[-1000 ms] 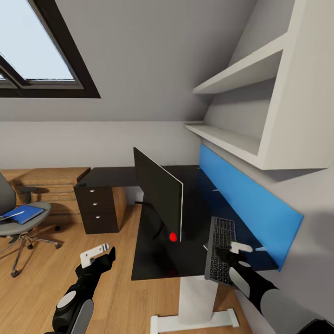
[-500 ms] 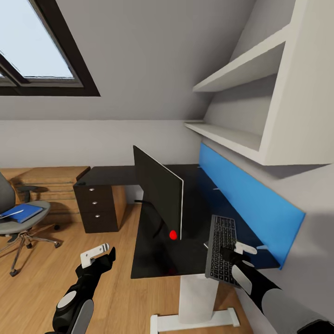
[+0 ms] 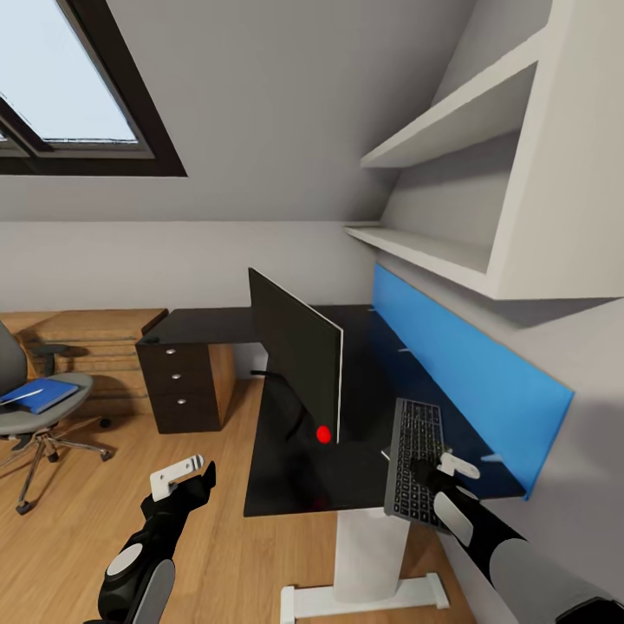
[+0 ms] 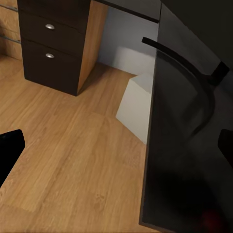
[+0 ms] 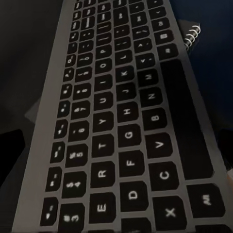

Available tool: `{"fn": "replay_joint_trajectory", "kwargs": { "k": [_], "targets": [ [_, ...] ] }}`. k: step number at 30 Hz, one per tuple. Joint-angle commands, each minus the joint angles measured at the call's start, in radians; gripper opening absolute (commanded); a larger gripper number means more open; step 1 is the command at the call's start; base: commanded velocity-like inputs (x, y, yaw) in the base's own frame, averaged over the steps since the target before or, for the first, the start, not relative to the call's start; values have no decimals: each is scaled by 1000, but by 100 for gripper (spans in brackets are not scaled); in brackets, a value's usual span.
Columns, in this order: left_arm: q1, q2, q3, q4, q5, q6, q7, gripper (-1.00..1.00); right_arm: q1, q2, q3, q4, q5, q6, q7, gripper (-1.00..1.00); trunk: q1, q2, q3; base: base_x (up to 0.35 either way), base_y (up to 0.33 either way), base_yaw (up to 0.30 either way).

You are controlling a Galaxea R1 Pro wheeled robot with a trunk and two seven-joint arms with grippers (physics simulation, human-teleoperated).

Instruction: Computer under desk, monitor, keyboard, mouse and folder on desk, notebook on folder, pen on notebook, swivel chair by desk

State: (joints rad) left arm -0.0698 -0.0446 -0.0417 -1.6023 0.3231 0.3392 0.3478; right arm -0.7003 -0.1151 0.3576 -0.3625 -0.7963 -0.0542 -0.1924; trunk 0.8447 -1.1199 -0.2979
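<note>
The black monitor [image 3: 299,360] stands edge-on on the black desk [image 3: 286,485]. The keyboard [image 3: 414,455] lies on the desk's right part, its near end over the front edge. My right gripper [image 3: 440,472] hovers open over the keyboard's [image 5: 121,126] near end. A spiral-bound notebook edge [image 5: 192,36] pokes out from under it. My left gripper [image 3: 184,475] is open over the floor, left of the desk. The blue folder [image 3: 39,394] lies on the swivel chair [image 3: 30,420]. A pale box, seemingly the computer [image 4: 136,109], sits under the desk. The mouse is out of view; a pen lies on the folder.
A blue wall panel [image 3: 468,368] runs behind the desk, with white shelves [image 3: 433,251] above it. Three drawers [image 3: 178,381] stand at the desk's far left, low wooden cabinets [image 3: 87,334] beyond. A red dot [image 3: 323,434] glows at the monitor's lower corner. Wooden floor [image 3: 208,537] lies open between chair and desk.
The whole view has shifted slightly, so the chair sits further left in the picture. Neither gripper nor the keyboard has visibly moved against the desk.
</note>
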Motion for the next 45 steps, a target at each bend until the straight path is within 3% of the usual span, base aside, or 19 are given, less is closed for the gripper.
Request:
{"fn": "replay_joint_trajectory", "kwargs": {
  "k": [1,9,17,45],
  "targets": [
    [-1,0,-1,-1,10,3,8,100,-1,-1,9,-1,-15,-4,-2,100,4,-8,-5,0,0,0],
    [-1,0,-1,-1,10,3,42,100,-1,-2,-8,-1,-29,-4,10,100,35,-64,-30,0,0,0],
    [-1,0,-1,-1,12,2,74,100,-1,-4,-74,0,-29,-5,11,100,65,-120,-55,0,0,0],
    [-1,1,-3,20,11,0,77,100,-1,-2,-85,-1,-27,-7,12,100,65,-120,-55,8,-58,0]
  ]
}}
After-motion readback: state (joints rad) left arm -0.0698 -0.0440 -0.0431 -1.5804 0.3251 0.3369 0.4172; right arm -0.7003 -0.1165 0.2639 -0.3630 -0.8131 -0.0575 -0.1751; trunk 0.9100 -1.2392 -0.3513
